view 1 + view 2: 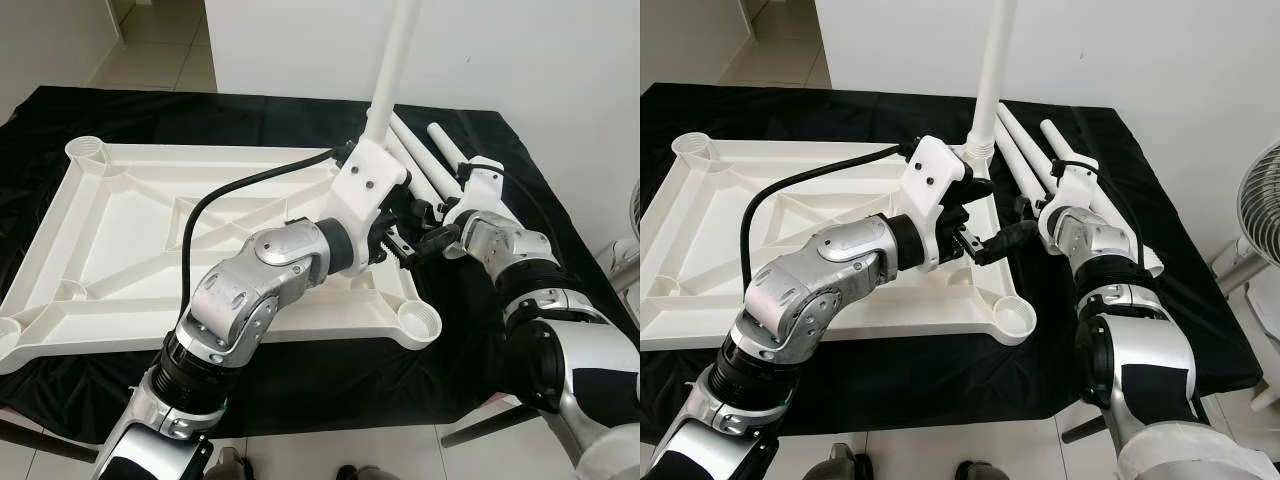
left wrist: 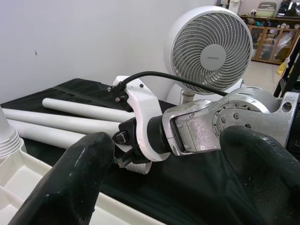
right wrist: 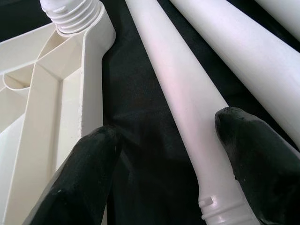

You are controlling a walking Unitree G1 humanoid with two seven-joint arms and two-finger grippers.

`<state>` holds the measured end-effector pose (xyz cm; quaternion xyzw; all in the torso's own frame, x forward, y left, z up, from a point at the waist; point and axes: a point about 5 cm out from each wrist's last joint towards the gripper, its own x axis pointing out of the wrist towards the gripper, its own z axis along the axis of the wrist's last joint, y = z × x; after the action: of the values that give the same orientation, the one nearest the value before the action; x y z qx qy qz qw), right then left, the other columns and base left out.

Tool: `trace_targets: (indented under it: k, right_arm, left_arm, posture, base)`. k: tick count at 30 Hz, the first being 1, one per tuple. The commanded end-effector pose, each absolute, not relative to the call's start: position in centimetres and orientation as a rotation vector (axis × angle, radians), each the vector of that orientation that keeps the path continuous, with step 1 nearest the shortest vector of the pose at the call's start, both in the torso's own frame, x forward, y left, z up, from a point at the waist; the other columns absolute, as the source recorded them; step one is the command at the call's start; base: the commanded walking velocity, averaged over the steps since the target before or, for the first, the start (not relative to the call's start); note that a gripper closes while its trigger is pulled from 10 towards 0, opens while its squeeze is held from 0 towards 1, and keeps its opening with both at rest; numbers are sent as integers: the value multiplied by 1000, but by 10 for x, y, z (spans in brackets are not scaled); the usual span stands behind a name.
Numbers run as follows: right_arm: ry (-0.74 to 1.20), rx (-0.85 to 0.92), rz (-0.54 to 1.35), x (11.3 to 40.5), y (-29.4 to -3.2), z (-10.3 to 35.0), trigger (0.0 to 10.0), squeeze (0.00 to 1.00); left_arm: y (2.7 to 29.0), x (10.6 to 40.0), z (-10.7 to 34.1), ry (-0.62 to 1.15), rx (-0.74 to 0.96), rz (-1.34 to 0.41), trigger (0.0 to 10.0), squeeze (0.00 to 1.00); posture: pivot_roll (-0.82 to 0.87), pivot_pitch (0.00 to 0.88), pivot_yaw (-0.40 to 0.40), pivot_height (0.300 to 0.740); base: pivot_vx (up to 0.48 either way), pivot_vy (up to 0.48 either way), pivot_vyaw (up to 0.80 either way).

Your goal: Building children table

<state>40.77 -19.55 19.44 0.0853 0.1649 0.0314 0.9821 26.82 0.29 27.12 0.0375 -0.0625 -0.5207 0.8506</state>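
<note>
Scanning from the left of the frame, we find the white table panel [image 1: 150, 240] lying upside down on the black-draped tabletop [image 1: 300, 385], its leg sockets at the corners. At the centre, our left pincer [image 1: 395, 240] hovers over the panel's right edge with its fingers spread and nothing between them. One leg [image 1: 392, 60] already stands upright in the far right socket, at the upper middle of the frame. Right of that, our right pincer [image 3: 173, 164] is open too, straddling a loose leg [image 3: 178, 93] on the cloth without touching it. That leg runs lengthwise away from the pincer, threaded end nearest. We judge the right arm nearer, so closing across the leg's width suits the next move.
</note>
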Motion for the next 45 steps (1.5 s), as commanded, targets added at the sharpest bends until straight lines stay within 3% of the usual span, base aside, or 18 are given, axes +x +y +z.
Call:
trace_targets:
  k: [1,21,40,43,45]
  right_arm:
    - [434,221,41,400,-200,170,10000,0]
    - [453,201,-87,397,-227,176,10000,0]
    - [668,186,77,389,-208,155,10000,0]
    - [659,195,98,390,-207,158,667,0]
    - [654,200,100,390,-208,159,667,0]
  left_arm:
    - [-1,263,274,-138,89,-1175,10000,0]
    - [0,266,278,-145,81,-1163,10000,0]
    - [0,269,283,-168,65,-1135,10000,0]
    - [0,270,283,-171,58,-1126,10000,0]
    - [0,270,283,-170,57,-1124,10000,0]
  posture:
    - [13,132,-37,740]
    - [8,144,-23,740]
    - [5,152,-33,740]
    - [3,150,-41,740]
    - [3,150,-41,740]
  base:
    - [0,0,0]
    - [0,0,0]
    - [0,0,0]
    - [0,0,0]
    - [0,0,0]
